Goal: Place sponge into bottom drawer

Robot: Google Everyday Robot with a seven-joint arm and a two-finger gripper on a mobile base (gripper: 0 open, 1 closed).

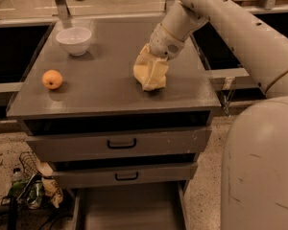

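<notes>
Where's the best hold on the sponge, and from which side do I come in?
Probably take the sponge by its upper end, across its thickness, coming down from above: it is held tilted just above the cabinet top, with its upper end raised right where the gripper is.

the arm slants down from the upper right, wrist bent, end effector low near the view's centre, pointing down-left.

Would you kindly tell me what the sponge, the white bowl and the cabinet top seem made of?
The sponge, in the gripper just above the cabinet top, looks like soft pale yellow foam, matte and crumpled. The white bowl seems glazed ceramic or plastic: smooth, faint sheen. The cabinet top looks like grey painted metal or laminate: flat, dull.
</notes>
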